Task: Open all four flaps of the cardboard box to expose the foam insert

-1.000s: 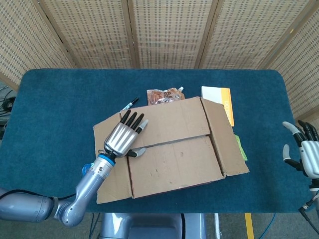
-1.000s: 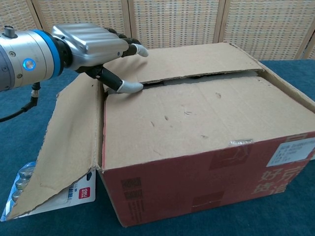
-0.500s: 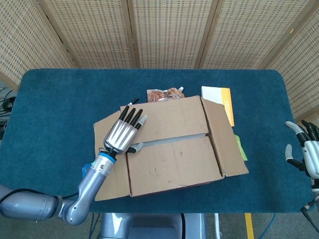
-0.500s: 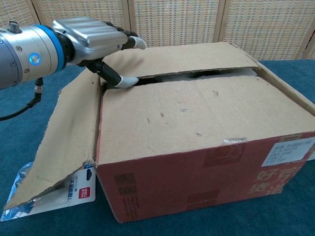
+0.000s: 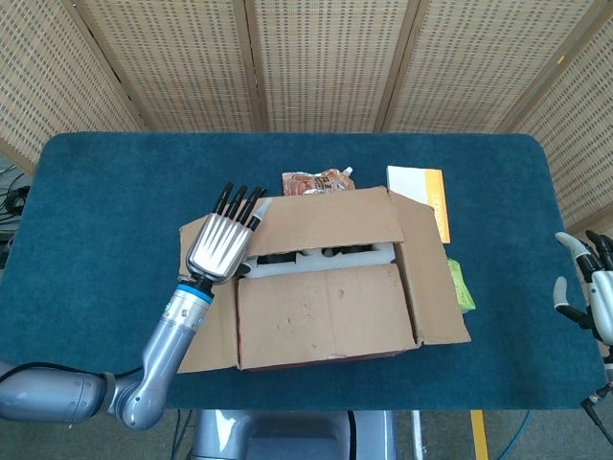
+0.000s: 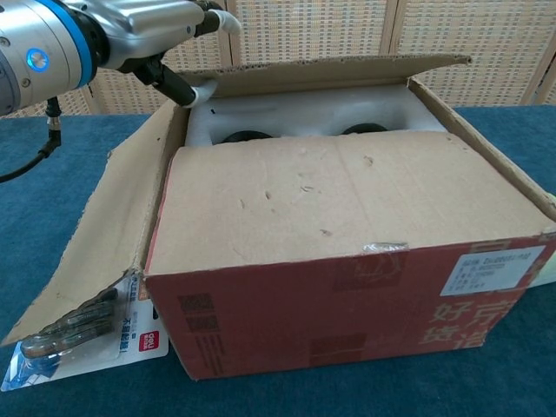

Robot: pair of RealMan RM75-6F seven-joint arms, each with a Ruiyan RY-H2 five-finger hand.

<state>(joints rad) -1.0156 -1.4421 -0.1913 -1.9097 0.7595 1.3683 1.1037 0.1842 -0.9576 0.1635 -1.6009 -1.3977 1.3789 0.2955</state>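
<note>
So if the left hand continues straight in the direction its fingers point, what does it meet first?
Probably nothing on the table soon. In the head view the left hand holds the far flap and points up and away; beyond its fingertips only blue tabletop shows, though depth is unclear.

Lab-like test space: blue-carpeted table (image 5: pixel 115 192) before perforated folding screens (image 5: pixel 316 62)

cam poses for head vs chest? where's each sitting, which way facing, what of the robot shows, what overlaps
Head view: high above the near table edge, looking steeply down on the blue table and cardboard box; shows the left arm with left hand on the far flap, and the right hand at the right edge.
Chest view: lower, but well above the table, facing the box's red front wall; shows only the left hand, top left.
Shared: box, left hand, far flap, foam insert.
</note>
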